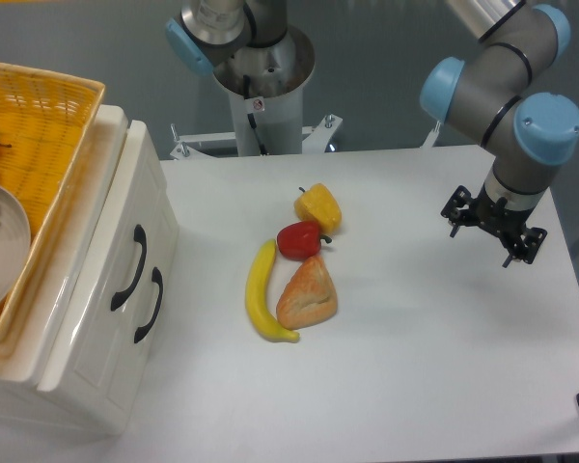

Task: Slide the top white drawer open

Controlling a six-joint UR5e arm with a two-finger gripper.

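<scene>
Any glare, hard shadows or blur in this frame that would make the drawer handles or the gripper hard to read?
Fixed camera: lighting is even and soft, with only faint shadows under the banana and the bread. The top white drawer shows mild sheen, yet its black handle stays crisp. The gripper is small and dark, so its fingers are hard to separate. The wicker basket is cropped at the left edge.

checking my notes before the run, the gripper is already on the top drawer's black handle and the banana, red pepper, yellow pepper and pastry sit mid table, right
Not quite. The camera view shows the gripper far from the top white drawer, hanging over the table's right side, its black handle untouched. The rest holds: banana, red pepper, yellow pepper and pastry sit mid table.
</scene>
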